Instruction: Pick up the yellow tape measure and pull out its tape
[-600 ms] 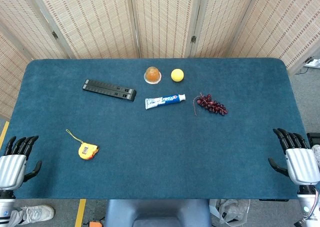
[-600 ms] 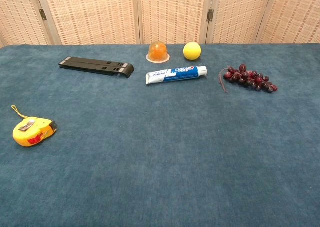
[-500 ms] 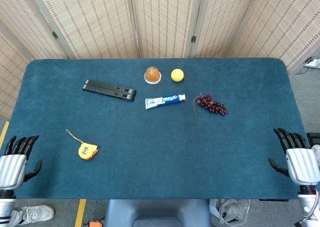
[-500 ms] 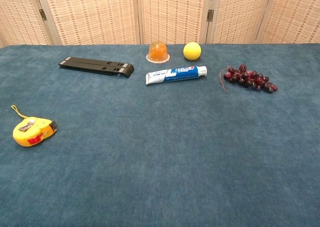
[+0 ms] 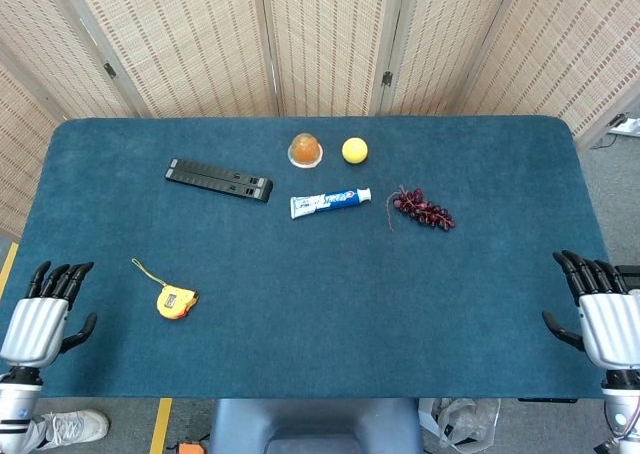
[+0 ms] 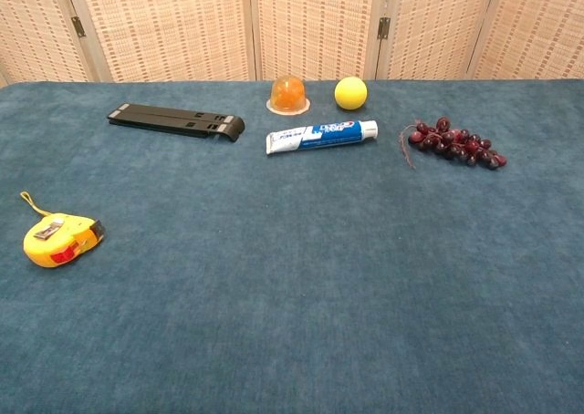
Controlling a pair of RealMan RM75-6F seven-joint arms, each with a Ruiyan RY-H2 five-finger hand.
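The yellow tape measure (image 5: 176, 302) lies flat on the blue table (image 5: 320, 324) near the front left, its thin yellow wrist strap trailing toward the back left. In the chest view the tape measure (image 6: 60, 239) shows a red button and a metal clip on top. My left hand (image 5: 42, 319) hovers at the table's front left corner, fingers spread, holding nothing, well left of the tape measure. Over the front right edge my right hand (image 5: 600, 314) is likewise spread and empty. The chest view shows neither hand.
At the back of the table lie a black folded stand (image 5: 218, 179), an orange jelly cup (image 5: 305, 150), a yellow ball (image 5: 354, 150), a toothpaste tube (image 5: 330, 202) and a bunch of dark grapes (image 5: 423, 209). Woven screens stand behind.
My left hand has shifted slightly right and inward toward the table. My right hand has barely moved. Objects on the table have not moved.
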